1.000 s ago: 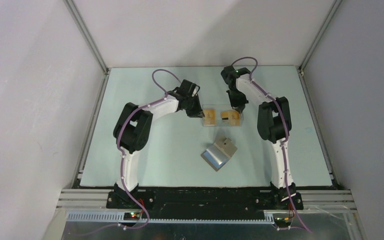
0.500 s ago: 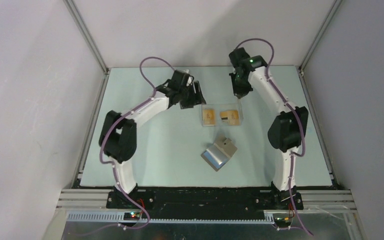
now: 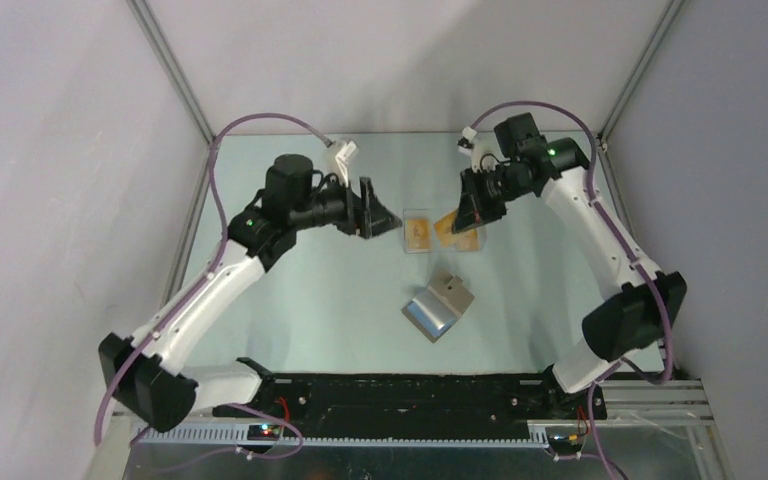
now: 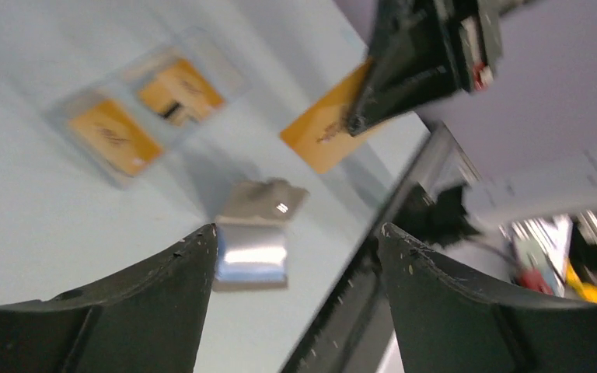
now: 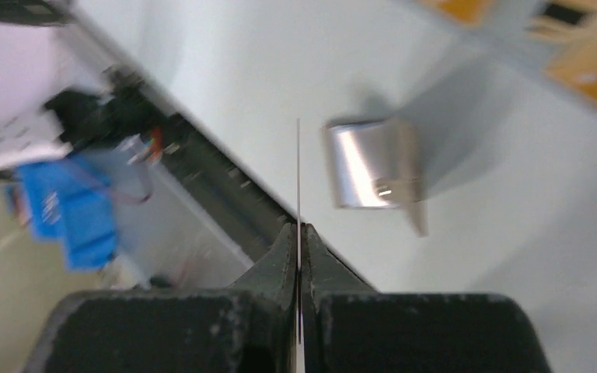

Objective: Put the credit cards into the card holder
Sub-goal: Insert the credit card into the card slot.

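**Q:** What bounds the space?

**A:** A pale table [image 3: 300, 300] stands inside grey walls [image 3: 60, 150], with metal rails [image 3: 184, 250] along its left and right sides. Both arms [image 3: 210, 295] rise from the near edge and bend inward over the far half. Everything on the table sits near its middle, well apart from the rails.

**Q:** And between the arms?

**A:** The left gripper [image 3: 382, 215] hangs above the table just left of a clear box [image 3: 442, 251]. Its fingers are spread wide with nothing between them. The right gripper [image 3: 460, 218] hangs over the box's right part. Its fingers are pressed together on one orange card [image 4: 322, 132], pinched by an edge and lifted off the table. The two grippers face each other, near but apart.

**Q:** What is in the box?

**A:** Two cards [image 4: 113, 136] lie flat, side by side. One shows a dark stripe.

**Q:** And the holder?

**A:** The holder [image 3: 438, 308] lies on the table between the box and the near edge. It is apart from the box and from both grippers, with a shiny flap facing up.
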Motion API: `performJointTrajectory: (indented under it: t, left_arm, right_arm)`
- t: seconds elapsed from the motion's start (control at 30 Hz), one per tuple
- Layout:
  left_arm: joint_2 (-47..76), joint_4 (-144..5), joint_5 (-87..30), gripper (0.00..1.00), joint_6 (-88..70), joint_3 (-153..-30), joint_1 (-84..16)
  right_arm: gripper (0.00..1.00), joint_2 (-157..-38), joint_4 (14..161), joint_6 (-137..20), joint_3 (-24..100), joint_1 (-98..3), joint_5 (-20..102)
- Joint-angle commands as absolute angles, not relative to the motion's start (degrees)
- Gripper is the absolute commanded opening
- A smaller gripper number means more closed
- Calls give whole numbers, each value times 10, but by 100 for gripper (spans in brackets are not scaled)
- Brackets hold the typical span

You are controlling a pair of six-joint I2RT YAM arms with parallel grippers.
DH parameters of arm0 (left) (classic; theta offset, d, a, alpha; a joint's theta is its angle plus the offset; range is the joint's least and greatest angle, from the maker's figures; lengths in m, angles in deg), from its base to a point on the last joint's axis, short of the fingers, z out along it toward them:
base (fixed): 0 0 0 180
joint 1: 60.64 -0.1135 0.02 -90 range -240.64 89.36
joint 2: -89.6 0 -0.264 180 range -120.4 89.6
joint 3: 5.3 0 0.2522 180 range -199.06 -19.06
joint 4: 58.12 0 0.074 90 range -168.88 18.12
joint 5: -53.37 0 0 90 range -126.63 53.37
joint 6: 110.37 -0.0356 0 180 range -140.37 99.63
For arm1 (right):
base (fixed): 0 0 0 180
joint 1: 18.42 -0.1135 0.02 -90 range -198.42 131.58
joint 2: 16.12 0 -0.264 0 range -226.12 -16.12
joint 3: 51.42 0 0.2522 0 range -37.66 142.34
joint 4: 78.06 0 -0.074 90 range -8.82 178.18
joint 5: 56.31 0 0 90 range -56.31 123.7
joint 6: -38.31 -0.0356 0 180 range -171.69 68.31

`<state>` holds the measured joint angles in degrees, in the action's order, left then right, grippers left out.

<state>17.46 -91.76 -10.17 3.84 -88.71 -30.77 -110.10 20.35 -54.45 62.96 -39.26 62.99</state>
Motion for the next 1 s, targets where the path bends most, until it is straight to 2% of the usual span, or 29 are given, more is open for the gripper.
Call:
performJointTrajectory:
  t: [0.0, 0.13, 0.3, 0.43, 0.6, 0.7, 0.77, 0.83, 0.87, 0.9, 0.93, 0.97]
  left_arm:
    - [230, -900, 76, 80, -2, -849, -280]
    - [230, -898, 96, 80, 9, -846, -235]
    - [203, -887, 110, 78, 20, -861, -193]
    - [183, -877, 141, 69, 29, -884, -184]
    - [176, -876, 169, 42, 38, -891, -184]
    - [174, -876, 173, 32, 43, -884, -184]
    - [173, -876, 171, 10, 47, -883, -184]
    - [171, -876, 163, 1, 51, -884, -184]
    - [170, -876, 159, 1, 53, -884, -184]
    - [169, -876, 149, 0, 56, -884, -184]
    - [170, -876, 140, 0, 58, -885, -184]
    - [171, -876, 113, 0, 65, -885, -184]
  right_arm:
    - [0, -1014, 231, -504, 570, -402, 888]
    - [0, -980, 241, -498, 526, -419, 1004]
    - [0, -979, 208, -473, 518, -448, 1025]
    - [0, -983, 200, -470, 518, -455, 1021]
    - [0, -986, 201, -474, 528, -451, 1020]
    - [0, -989, 198, -474, 535, -448, 1020]
    - [0, -989, 200, -476, 538, -445, 1017]
    - [3, -988, 213, -485, 540, -437, 1014]
    - [5, -985, 219, -498, 539, -434, 1014]
    - [16, -983, 238, -506, 538, -425, 1007]
    - [23, -974, 252, -537, 534, -420, 1003]
    - [38, -968, 291, -556, 529, -408, 990]
